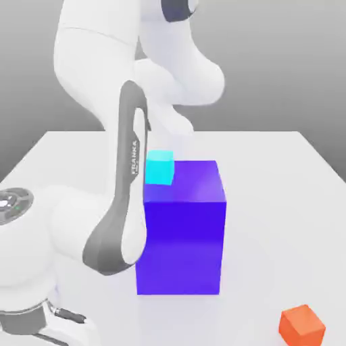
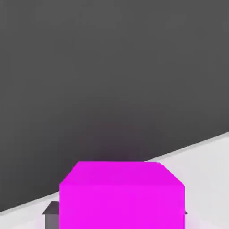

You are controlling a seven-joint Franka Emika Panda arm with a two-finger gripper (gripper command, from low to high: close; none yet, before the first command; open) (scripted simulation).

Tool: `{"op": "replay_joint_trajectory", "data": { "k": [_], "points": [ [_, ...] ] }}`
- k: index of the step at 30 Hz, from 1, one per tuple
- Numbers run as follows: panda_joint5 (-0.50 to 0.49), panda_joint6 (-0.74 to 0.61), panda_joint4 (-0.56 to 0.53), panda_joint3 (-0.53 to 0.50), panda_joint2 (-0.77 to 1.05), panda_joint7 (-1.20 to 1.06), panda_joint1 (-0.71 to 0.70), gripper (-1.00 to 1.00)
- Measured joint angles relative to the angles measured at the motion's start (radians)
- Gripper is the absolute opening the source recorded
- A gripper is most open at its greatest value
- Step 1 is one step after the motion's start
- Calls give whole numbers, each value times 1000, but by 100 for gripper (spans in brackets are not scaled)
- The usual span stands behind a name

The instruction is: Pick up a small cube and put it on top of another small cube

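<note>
Magenta cube [image 2: 122, 197]: in the hand view, a small block with flat, evenly bright magenta faces and crisp edges; its top face and one side face show, and it sits right under the camera.
Claw [image 2: 117, 214]: closed narrow on the magenta cube, with dark grey finger pads [image 2: 51, 211] showing at both of the cube's lower sides.
Bench [image 1: 270, 176]: a pale white surface against a dark grey backdrop.
Large blue block [image 1: 182, 230]: stands on the bench near the middle of the exterior view, partly behind the white arm [image 1: 121, 196].
Cyan cube [image 1: 159, 167]: small, on top of the blue block, at its left side, beside the arm's grey link.
Orange cube [image 1: 302, 324]: small, on the bench toward the exterior view's right, well apart from the blue block.
</note>
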Motion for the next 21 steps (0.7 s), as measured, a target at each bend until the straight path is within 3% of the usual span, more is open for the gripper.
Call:
{"op": "replay_joint_trajectory", "data": {
  "k": [3, 12, 17, 18, 21],
  "points": [
    [-17, -55, -46, -34, -101, 35, 9, -100],
    [-71, -37, -364, -220, -402, 329, -37, -100],
    [30, 85, -402, -188, -309, 295, -85, -100],
    [57, 112, -400, -169, -279, 276, -99, 100],
    [57, 112, -400, -169, -279, 276, -99, 100]
  ]
}}
